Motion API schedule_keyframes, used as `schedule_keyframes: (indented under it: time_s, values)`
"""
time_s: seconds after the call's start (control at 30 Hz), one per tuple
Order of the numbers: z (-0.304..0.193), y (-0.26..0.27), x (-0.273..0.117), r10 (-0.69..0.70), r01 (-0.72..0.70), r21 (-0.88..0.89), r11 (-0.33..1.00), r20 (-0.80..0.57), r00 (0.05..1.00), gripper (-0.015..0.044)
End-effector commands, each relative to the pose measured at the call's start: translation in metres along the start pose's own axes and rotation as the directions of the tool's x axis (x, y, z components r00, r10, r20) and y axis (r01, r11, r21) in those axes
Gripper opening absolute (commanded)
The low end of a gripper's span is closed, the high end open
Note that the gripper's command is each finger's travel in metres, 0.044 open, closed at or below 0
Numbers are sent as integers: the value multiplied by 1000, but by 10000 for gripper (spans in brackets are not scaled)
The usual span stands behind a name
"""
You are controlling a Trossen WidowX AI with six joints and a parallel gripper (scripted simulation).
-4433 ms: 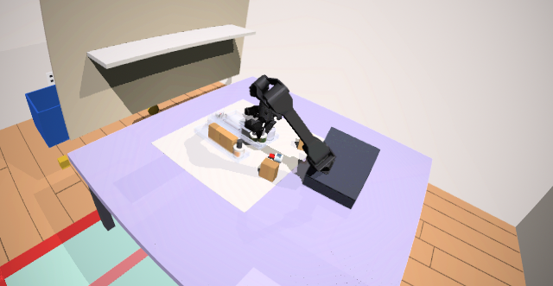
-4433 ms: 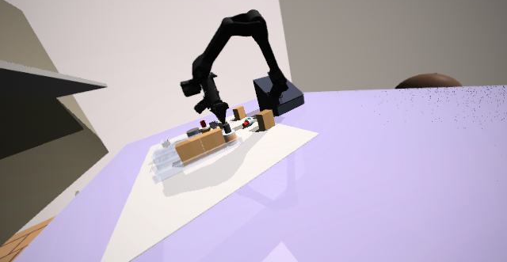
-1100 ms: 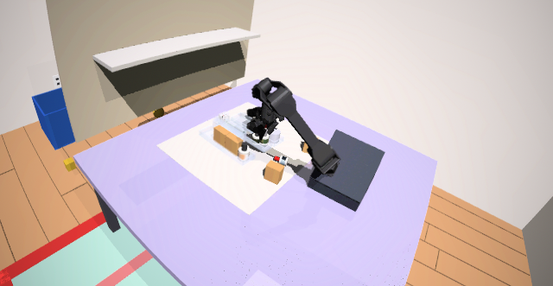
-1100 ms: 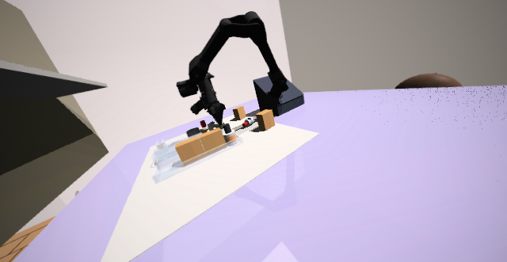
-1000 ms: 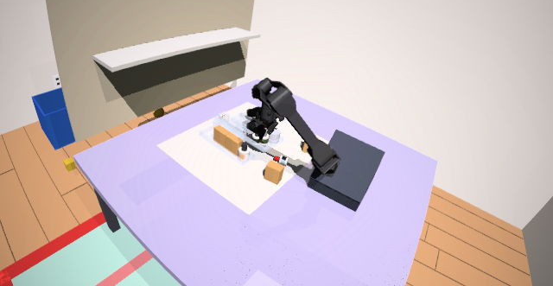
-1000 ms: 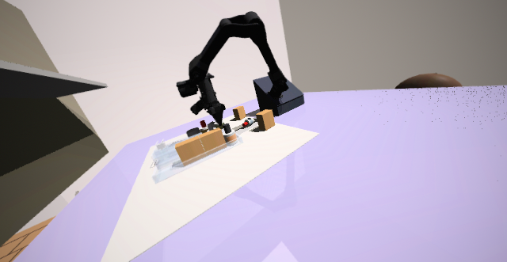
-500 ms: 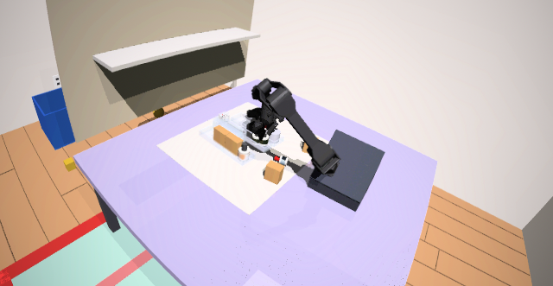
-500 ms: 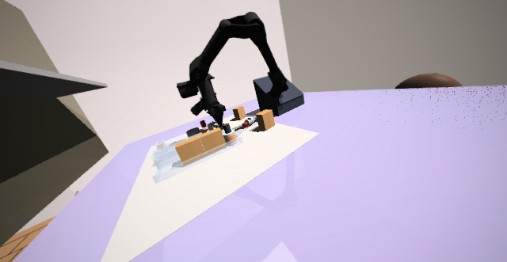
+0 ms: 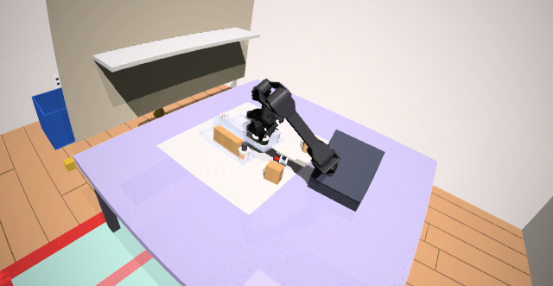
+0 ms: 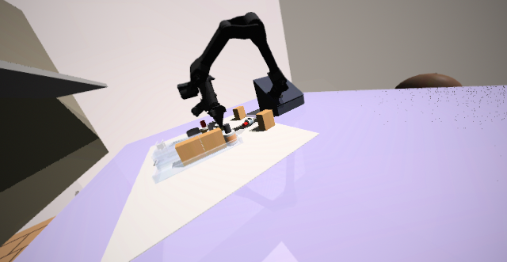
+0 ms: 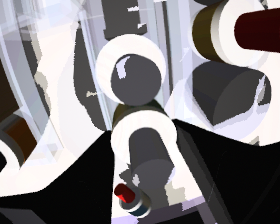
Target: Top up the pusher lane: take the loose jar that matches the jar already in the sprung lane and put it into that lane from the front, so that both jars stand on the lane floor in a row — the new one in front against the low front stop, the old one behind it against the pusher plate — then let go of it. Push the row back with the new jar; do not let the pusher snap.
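Note:
The lane jar [image 11: 136, 46], with a white shoulder and dark grey cap, stands between the clear walls of the sprung lane [image 11: 93, 50], in front of the dark pusher plate [image 11: 122, 33]. My gripper [image 11: 141, 130] [image 9: 260, 136] [image 10: 220, 127] is shut on the matching jar [image 11: 122, 131], which has a white shoulder, grey cap and dark olive body. In the wrist view this jar is at the lane's front end, directly in front of the lane jar, close to or touching it. Its cap points to the lower edge; its exact tilt, its base and the front stop cannot be made out.
A red-capped jar [image 11: 216, 32] [image 10: 203, 123] is right of the lane in the wrist view. An orange-bodied jar [image 11: 22, 142] [image 10: 230, 138] stands by cartons [image 9: 227, 139] in the neighbouring lane. A small red-tipped vial [image 11: 133, 201] [image 9: 282, 160] and a carton [image 9: 274, 172] lie farther out.

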State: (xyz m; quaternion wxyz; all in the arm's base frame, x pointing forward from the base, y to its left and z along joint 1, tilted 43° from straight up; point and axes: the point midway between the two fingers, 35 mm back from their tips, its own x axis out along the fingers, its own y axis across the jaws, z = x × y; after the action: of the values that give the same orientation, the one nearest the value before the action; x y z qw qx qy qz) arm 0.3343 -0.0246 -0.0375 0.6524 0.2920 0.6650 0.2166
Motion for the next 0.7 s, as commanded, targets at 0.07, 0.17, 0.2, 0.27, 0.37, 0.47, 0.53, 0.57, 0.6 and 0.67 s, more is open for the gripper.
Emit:
schedule_keyframes:
  time_s: [0.07,0.17,0.2,0.27,0.37,0.47,0.53,0.57,0.6,0.67]
  values:
    - [4,2,2,6,-6,-11,1000,15,1000,0]
    - [4,2,3,6,-6,-11,1000,15,1000,0]
    - [4,2,3,6,-6,-11,1000,15,1000,0]
    - [4,2,4,6,-6,-11,1000,15,1000,0]
    - [4,2,4,6,-6,-11,1000,15,1000,0]
    - [4,2,5,6,-6,-11,1000,15,1000,0]
    - [3,2,6,6,-6,-11,1000,15,1000,0]
    - [3,2,6,6,-6,-11,1000,15,1000,0]
    - [3,2,6,6,-6,-11,1000,15,1000,0]
    - [3,2,7,7,-6,-11,1000,15,1000,0]
